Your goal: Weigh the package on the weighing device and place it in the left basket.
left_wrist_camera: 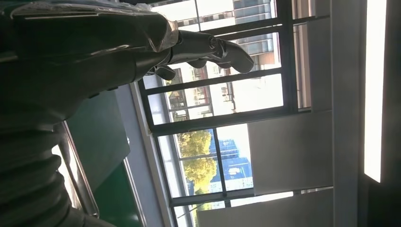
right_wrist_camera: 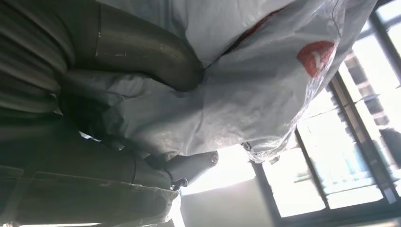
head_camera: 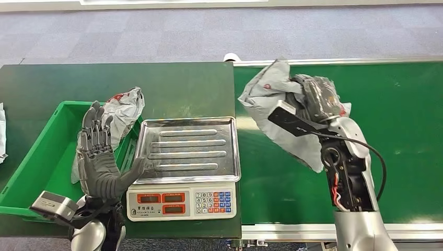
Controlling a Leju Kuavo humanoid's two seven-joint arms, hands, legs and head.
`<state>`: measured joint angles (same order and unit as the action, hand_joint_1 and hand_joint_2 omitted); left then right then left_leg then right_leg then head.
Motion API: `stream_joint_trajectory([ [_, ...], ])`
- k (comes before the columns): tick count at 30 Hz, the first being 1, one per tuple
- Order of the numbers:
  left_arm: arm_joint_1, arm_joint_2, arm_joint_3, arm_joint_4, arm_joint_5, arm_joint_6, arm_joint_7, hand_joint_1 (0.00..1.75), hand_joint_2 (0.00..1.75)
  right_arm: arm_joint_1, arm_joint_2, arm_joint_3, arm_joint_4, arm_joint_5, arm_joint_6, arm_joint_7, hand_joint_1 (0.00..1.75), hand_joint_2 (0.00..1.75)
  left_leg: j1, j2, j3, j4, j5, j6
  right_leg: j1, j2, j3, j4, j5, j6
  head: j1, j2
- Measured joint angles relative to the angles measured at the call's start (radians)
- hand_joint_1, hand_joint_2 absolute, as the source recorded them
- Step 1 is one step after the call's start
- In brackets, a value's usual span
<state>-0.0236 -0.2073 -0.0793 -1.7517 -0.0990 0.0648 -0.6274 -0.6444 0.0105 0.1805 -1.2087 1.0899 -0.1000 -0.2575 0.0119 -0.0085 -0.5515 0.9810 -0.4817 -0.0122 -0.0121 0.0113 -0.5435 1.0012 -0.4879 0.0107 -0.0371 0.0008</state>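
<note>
My right hand [head_camera: 313,97] grips a crumpled grey package [head_camera: 271,91] with red marks, lifted above the green belt just right of the scale. The right wrist view shows the same package [right_wrist_camera: 246,90] pressed under the thumb [right_wrist_camera: 142,52]. The scale [head_camera: 183,201] stands at the table's front, and its steel tray [head_camera: 188,149] is bare. My left hand [head_camera: 99,157] is open, fingers up and apart, between the scale and the green basket [head_camera: 36,162]. Its fingers [left_wrist_camera: 208,47] hold nothing. Another grey package [head_camera: 123,112] leans on the basket's right wall behind that hand.
A green conveyor belt [head_camera: 397,141] with metal rails runs along the right. The dark green table [head_camera: 172,86] carries the scale and basket. A white bag edge [head_camera: 2,133] shows at the far left. Grey carpet lies beyond.
</note>
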Motion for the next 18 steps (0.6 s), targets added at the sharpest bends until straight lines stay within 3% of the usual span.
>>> stream_joint_trajectory([
  [6,-0.037,0.009,0.004,0.018,0.002,0.012,0.007,0.0,1.75,-0.126,0.089,0.165,0.235,0.019,-0.007,-0.024,1.75,1.75,0.001,-0.001,-0.002,0.0,0.0,0.0,0.002,0.0,-0.002,0.001,0.0,0.0,0.0,0.0],
  [13,-0.038,0.018,0.014,0.019,0.0,0.019,0.017,0.0,1.75,-0.136,0.195,0.298,0.33,0.001,0.01,-0.044,1.75,1.75,0.001,0.0,-0.006,0.0,0.0,-0.001,0.002,0.0,-0.006,0.001,-0.001,-0.001,0.0,0.0],
  [18,-0.041,0.02,0.027,0.019,-0.005,0.025,0.028,0.0,1.75,-0.136,0.242,0.354,0.358,-0.015,0.027,-0.052,1.75,1.75,0.001,-0.001,-0.006,0.0,0.0,-0.001,0.002,0.0,-0.006,0.001,0.0,-0.001,0.0,0.0],
])
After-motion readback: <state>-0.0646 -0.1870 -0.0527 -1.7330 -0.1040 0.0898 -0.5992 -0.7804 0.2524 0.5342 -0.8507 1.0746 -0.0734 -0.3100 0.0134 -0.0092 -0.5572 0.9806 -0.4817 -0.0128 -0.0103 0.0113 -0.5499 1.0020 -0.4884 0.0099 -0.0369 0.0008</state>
